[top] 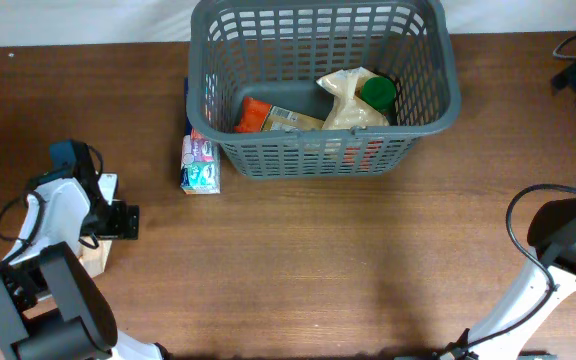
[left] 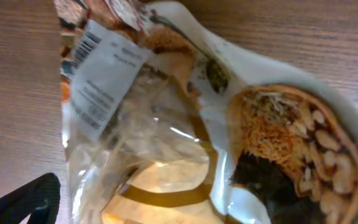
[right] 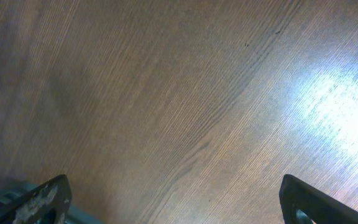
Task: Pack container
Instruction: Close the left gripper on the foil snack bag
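Left end effector (top: 120,220) hangs just above a snack pouch (left: 185,124) at the near left of the worktop (top: 348,270). Its jaws are spread wide and closed on nothing. My left wrist view shows only one dark finger (left: 33,199), at the lower left just off the pouch's edge; the other is out of frame. Right end effector (right: 182,200) is spread just as wide over bare wood at the far right, holding nothing.

The container (top: 318,155) stands at the far side of the worktop, about midway across, its long axis running left to right. From my left end effector it lies away from me and to the right. The left arm is the nearer of the two to it, and the only one over something to pack. Inside lie an orange packet (top: 253,115), a pale bag (top: 353,100) and something with a green lid (top: 376,92), toward the front and right, so I judge the rear left of its floor the freest. A small box (top: 200,165) lies on the wood just beside the container's left wall, roughly on my way there.

The pouch lies flat and glossy, its long axis slanting from upper left to lower right in the wrist view. I judge the film soft and slippery, so the jaws should straddle its short width. The wood between pouch and container is smooth, with room to lift over the rim.
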`<state>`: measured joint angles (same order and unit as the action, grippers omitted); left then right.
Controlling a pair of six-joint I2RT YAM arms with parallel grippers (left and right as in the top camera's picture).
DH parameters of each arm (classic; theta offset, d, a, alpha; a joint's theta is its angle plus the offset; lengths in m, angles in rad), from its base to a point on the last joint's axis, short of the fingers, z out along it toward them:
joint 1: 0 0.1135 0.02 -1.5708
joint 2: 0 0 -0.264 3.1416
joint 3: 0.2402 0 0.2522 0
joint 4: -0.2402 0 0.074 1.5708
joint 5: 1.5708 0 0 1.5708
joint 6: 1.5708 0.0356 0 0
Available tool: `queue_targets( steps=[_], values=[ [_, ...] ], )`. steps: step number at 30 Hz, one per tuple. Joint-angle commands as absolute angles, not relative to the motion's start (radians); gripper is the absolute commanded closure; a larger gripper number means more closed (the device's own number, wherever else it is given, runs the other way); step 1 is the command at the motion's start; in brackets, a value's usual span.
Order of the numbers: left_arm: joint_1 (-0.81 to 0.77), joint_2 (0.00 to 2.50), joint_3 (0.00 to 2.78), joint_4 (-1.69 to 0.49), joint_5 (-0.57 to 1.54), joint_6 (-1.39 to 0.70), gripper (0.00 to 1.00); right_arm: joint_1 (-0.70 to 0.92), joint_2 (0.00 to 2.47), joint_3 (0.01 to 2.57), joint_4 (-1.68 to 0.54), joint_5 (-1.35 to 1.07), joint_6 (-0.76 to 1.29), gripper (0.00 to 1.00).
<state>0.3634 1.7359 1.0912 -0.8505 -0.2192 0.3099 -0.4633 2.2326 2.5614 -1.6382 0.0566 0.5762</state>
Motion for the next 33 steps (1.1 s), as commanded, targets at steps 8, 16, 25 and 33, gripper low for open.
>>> queue_targets(
  steps=[8, 16, 25, 33],
  values=[
    [0.374, 1.741, 0.999, -0.773, -0.206, 0.3, 0.01, -0.465, 2.217, 2.557, -1.638, 0.076, 0.585, 0.01],
    [0.376, 1.741, 0.987, -0.774, -0.202, 0.3, 0.11, -0.465, 2.217, 2.557, -1.638, 0.076, 0.585, 0.01],
    [0.376, 1.741, 0.987, -0.773, -0.198, 0.3, 0.34, -0.465, 2.217, 2.557, -1.637, 0.076, 0.585, 0.01],
    [0.376, 1.741, 0.987, -0.774, -0.198, 0.299, 0.53, -0.465, 2.217, 2.557, -1.638, 0.076, 0.585, 0.01]
  ],
)
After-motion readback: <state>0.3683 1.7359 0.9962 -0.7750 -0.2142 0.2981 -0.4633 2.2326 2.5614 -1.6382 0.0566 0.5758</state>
